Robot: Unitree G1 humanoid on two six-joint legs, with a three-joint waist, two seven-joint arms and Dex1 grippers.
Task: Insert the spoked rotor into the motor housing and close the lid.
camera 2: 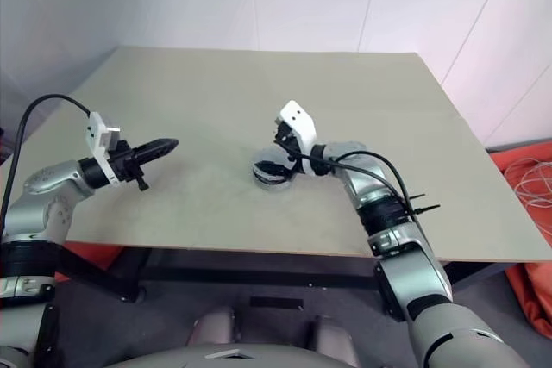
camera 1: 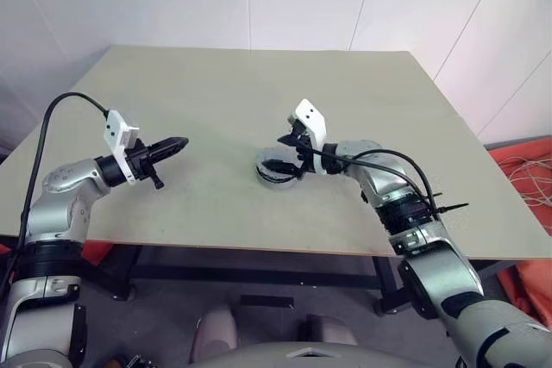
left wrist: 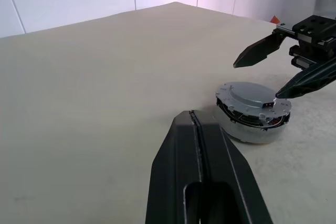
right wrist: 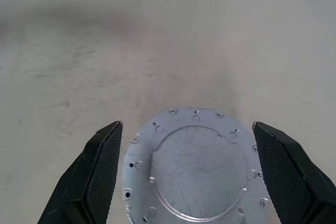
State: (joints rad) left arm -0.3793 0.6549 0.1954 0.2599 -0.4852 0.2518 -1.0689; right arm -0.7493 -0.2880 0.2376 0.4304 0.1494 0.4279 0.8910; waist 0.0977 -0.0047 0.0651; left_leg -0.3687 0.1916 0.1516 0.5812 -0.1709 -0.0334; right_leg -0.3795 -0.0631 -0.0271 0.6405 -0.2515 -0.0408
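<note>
Lid (left wrist: 253,98) down on housing (left wrist: 254,128), mid-table (camera 1: 216,101). Right pincer (right wrist: 189,174) wide, straddling lid, just above. Left pincer (left wrist: 202,177) shut, well apart. Risk: fingertip snagging lid rim, knocking it askew.

The left arm reaches out level, its left gripper (camera 1: 177,143) pinched together, pointing toward the middle. The right arm bends inward, its right gripper (right wrist: 189,169) tipped downward with fingers (right wrist: 102,169) spread wide.
</note>
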